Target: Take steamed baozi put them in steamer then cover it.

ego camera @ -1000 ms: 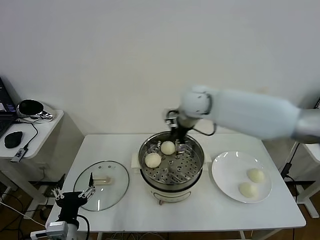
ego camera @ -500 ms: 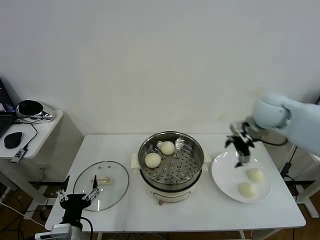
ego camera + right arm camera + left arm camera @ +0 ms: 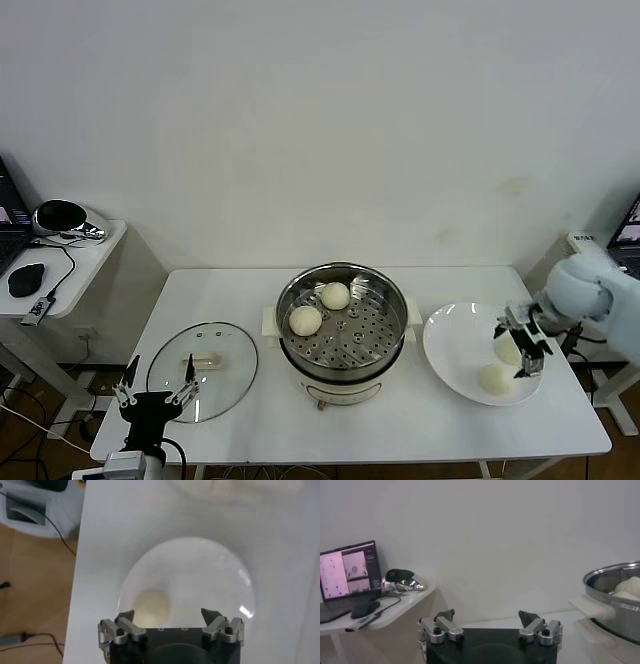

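The right end effector [image 3: 524,347] hangs spread over the plate [image 3: 455,350] and its two baozi [image 3: 493,379], two more sit in the steamer [image 3: 342,310], and the left end effector [image 3: 156,394], also spread, waits near the lid [image 3: 202,357] at the desk [image 3: 400,425] edge.

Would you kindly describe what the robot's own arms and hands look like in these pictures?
The right arm is a smooth, rounded white shell with a bulbous joint, and a dark cable runs near its wrist. The right hand is black with silver metal knuckle blocks and short dark pointed fingers. The left hand is built the same, black-bodied on a white mount.
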Robot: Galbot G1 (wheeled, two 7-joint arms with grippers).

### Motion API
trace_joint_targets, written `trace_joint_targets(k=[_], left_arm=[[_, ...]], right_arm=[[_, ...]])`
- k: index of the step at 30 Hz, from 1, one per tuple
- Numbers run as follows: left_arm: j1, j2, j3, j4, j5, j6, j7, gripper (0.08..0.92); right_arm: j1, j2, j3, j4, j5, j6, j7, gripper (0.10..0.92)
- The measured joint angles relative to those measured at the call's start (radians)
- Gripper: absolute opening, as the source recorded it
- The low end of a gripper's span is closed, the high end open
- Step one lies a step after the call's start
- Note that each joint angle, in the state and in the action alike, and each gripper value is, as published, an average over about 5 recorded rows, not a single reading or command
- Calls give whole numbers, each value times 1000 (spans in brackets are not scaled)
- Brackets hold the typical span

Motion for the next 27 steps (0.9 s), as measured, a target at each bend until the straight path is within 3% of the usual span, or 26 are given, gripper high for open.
trace_joint_targets(k=[20, 27], left_arm=[[9, -6, -13, -3, 10, 2, 1, 823], [9, -6, -16, -2, 10, 1, 1, 823]], right_arm=[[-210, 109, 149, -143, -79, 12, 33, 821], [-230, 129, 165, -165, -96, 11, 37, 730]])
